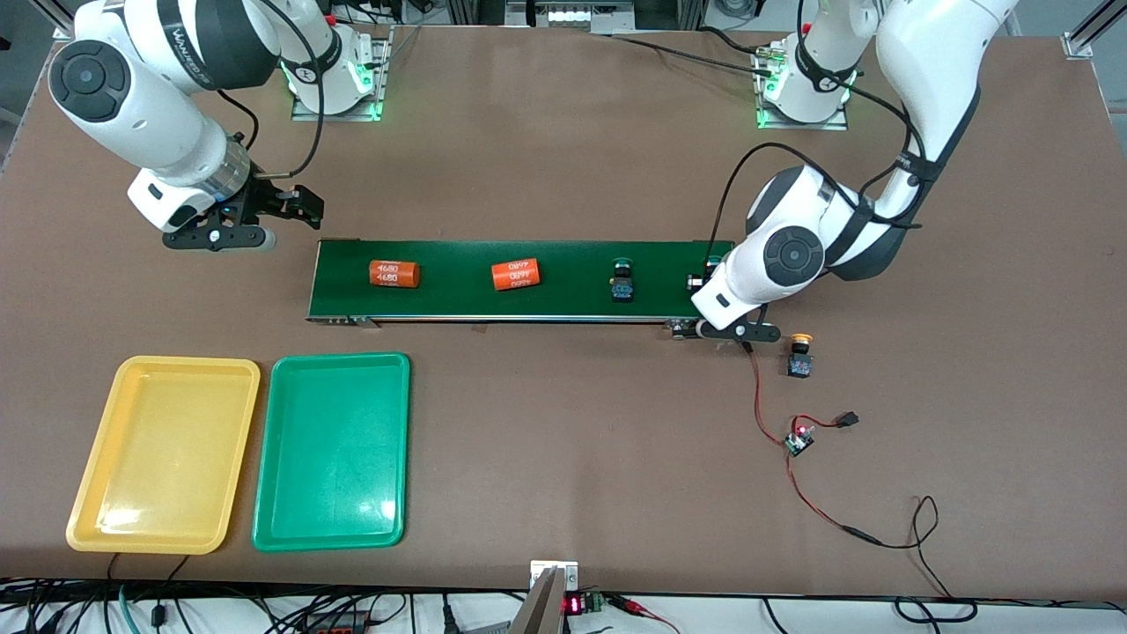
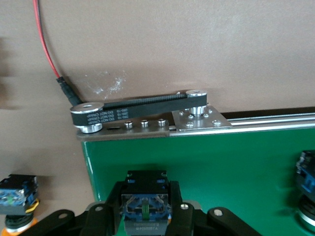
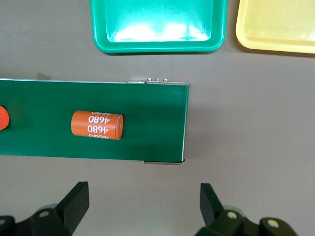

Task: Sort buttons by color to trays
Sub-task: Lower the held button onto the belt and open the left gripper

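Observation:
My left gripper (image 2: 146,196) is shut on the black body of a button (image 2: 146,212) at the left arm's end of the dark-green belt (image 2: 221,157). In the front view that button (image 1: 710,267) shows a bit of green cap beside the wrist. A second green-capped button (image 1: 622,280) stands on the belt. A yellow-capped button (image 1: 800,357) sits on the table just off that belt end. The yellow tray (image 1: 163,453) and green tray (image 1: 333,449) lie side by side, nearer the front camera. My right gripper (image 1: 304,207) hangs open over bare table by the belt's other end.
Two orange cylinders printed "4680" (image 1: 394,274) (image 1: 515,275) lie on the belt toward the right arm's end. A small circuit board (image 1: 799,438) with red wires lies on the table near the yellow-capped button. The belt's pulley and drive band (image 2: 142,105) sit at its end.

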`<state>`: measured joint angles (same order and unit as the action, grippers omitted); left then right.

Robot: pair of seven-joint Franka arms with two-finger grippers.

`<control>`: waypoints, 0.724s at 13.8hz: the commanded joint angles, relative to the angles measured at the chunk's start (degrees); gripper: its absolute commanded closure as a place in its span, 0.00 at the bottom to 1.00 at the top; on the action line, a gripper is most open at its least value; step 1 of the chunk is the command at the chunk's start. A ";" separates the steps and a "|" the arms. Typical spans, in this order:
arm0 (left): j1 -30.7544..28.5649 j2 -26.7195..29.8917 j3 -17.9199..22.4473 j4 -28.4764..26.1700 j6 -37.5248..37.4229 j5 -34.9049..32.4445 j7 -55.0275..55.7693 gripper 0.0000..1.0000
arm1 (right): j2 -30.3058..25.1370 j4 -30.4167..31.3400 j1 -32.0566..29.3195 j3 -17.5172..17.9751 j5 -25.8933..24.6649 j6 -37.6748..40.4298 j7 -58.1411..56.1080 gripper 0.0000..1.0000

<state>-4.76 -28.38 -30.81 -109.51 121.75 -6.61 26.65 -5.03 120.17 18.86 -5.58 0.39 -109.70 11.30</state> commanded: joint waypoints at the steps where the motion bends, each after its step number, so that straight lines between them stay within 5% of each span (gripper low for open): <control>1: -0.34 0.35 -0.22 -0.18 0.33 -0.51 0.33 0.06 | -1.04 0.77 -0.14 -0.04 0.67 0.19 -0.14 0.00; 7: -3.23 5.26 0.39 2.27 -1.77 -0.51 0.34 0.00 | -1.04 0.77 -0.14 -0.04 0.67 0.28 -0.14 0.00; 10: -3.59 5.27 6.09 4.47 -2.57 -0.86 -1.50 0.00 | -1.04 0.77 -0.14 -0.04 0.67 0.28 -0.14 0.00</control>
<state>-7.97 -23.58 -27.80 -106.23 120.46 -6.71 26.71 -5.03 120.18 18.86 -5.60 0.39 -109.68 11.30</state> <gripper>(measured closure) 0.000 0.000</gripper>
